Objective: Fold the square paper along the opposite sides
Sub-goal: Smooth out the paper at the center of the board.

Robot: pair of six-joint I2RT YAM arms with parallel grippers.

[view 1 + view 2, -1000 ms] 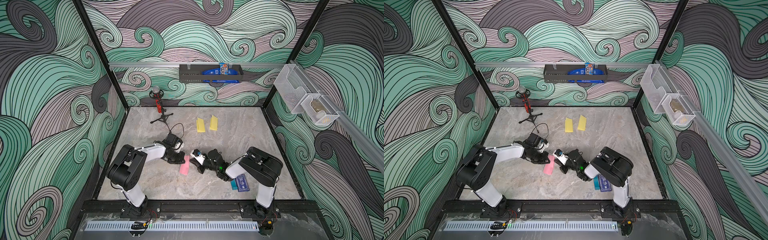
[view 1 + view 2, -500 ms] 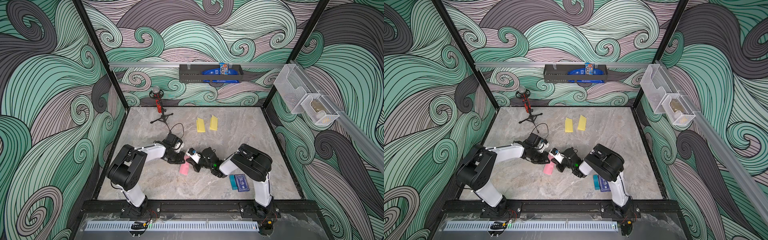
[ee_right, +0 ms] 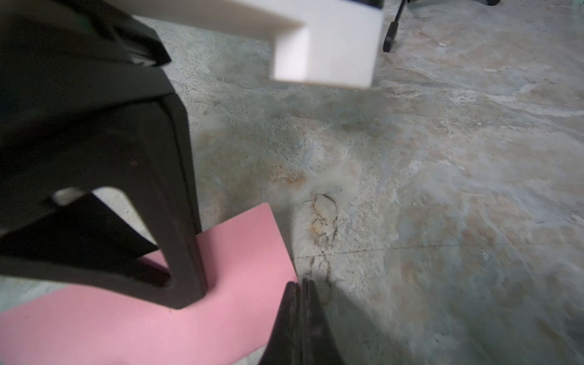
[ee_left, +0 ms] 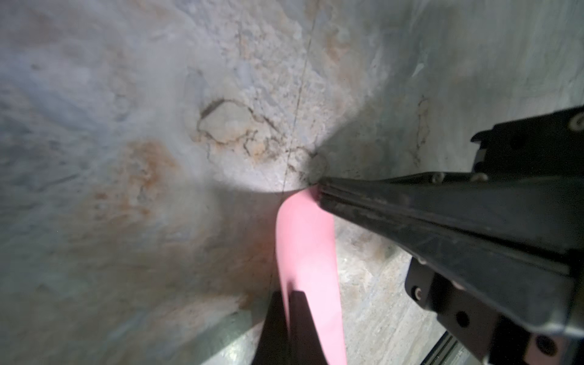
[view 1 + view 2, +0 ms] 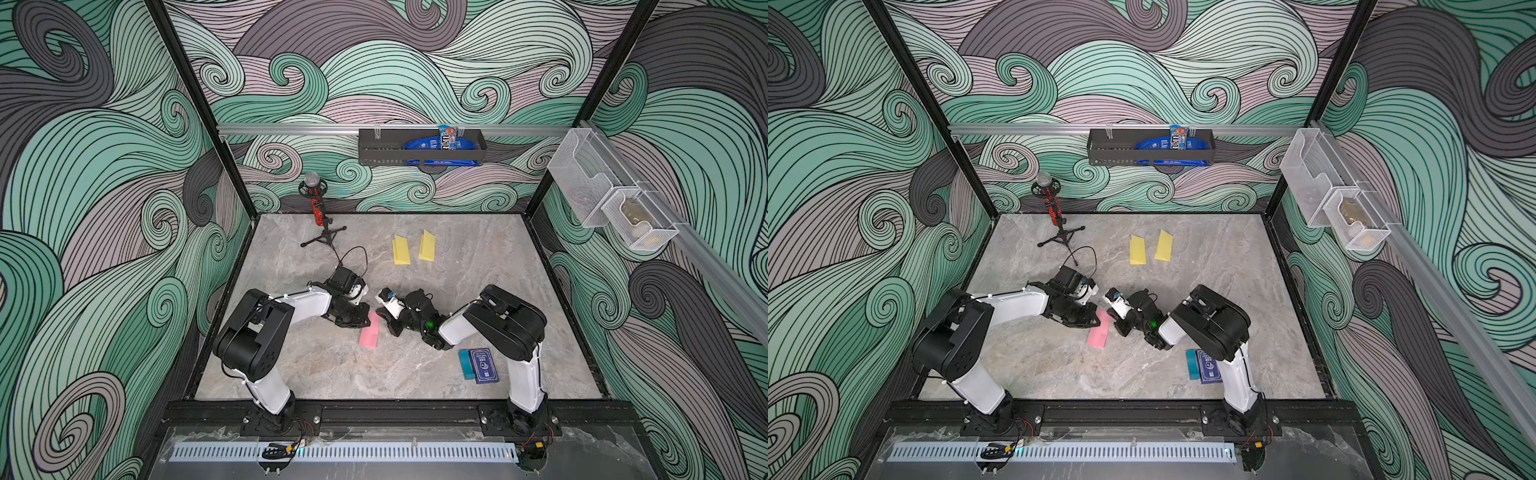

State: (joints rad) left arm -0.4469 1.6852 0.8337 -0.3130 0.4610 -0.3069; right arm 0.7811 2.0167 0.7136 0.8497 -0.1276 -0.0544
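Note:
A pink paper (image 5: 370,332), folded into a narrow strip, lies flat on the marble table (image 5: 415,386), mid-front in both top views (image 5: 1098,337). My left gripper (image 5: 366,318) is shut and its tips press down on the strip's far end; in the left wrist view the pink paper (image 4: 306,246) runs past my left gripper (image 4: 288,295). My right gripper (image 5: 380,315) is shut with nothing in it. In the right wrist view my right gripper (image 3: 300,284) touches a far corner of the paper (image 3: 240,262), right beside the left fingers (image 3: 183,252).
Two folded yellow papers (image 5: 401,250) (image 5: 427,246) lie further back. A microphone on a tripod (image 5: 318,208) stands back left. A blue card box (image 5: 483,365) and a teal slip (image 5: 464,364) lie by the right arm's base. A black shelf (image 5: 419,147) hangs on the back wall.
My right gripper has slid left across the table up to the pink paper's edge, its elbow swinging along. The left gripper and the paper have stayed put.

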